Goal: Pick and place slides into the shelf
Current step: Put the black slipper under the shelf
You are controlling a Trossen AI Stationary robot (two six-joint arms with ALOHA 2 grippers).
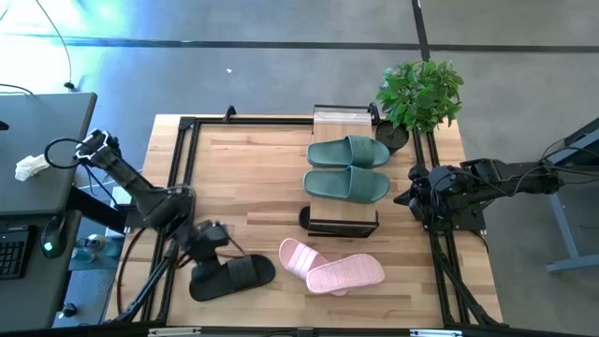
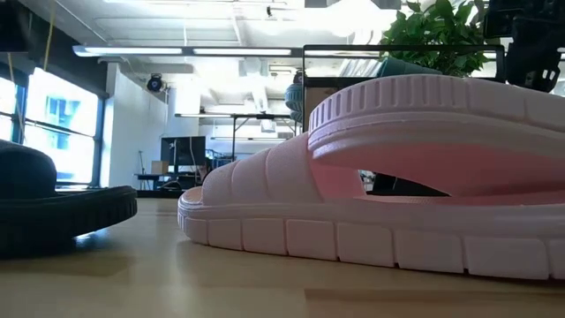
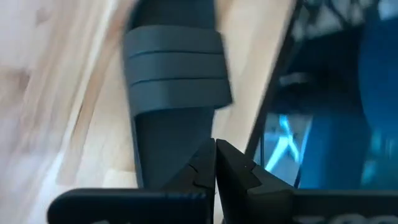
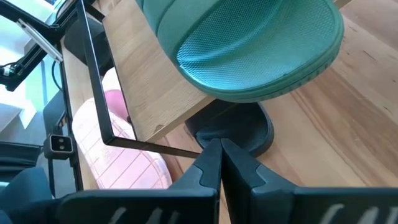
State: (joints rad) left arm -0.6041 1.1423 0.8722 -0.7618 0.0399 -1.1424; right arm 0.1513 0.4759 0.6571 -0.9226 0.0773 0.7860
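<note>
The left tool (image 1: 213, 236), its fingers pressed together on nothing, hangs well above the heel end of the black slide (image 1: 232, 276) lying at the surface's (image 1: 243, 178) near left corner. In the left wrist view that slide (image 3: 177, 106) stretches straight ahead of the tool (image 3: 216, 163), long axis running away from it, strap on the far side. I judge this the relation the coming grasp turns on, and the left arm is clearly the nearer one. The pink slides (image 1: 332, 268) lie crossed, just beyond the black one on the side away from the left arm. The right tool (image 1: 409, 198), also closed and empty, waits beside the shelf (image 1: 343, 121). The green slides (image 1: 348, 168) already rest on its top board, and a dark slide (image 4: 239, 127) shows underneath, directly ahead of the right tool (image 4: 220, 163). No brand, label or writing can be read on anything.
</note>
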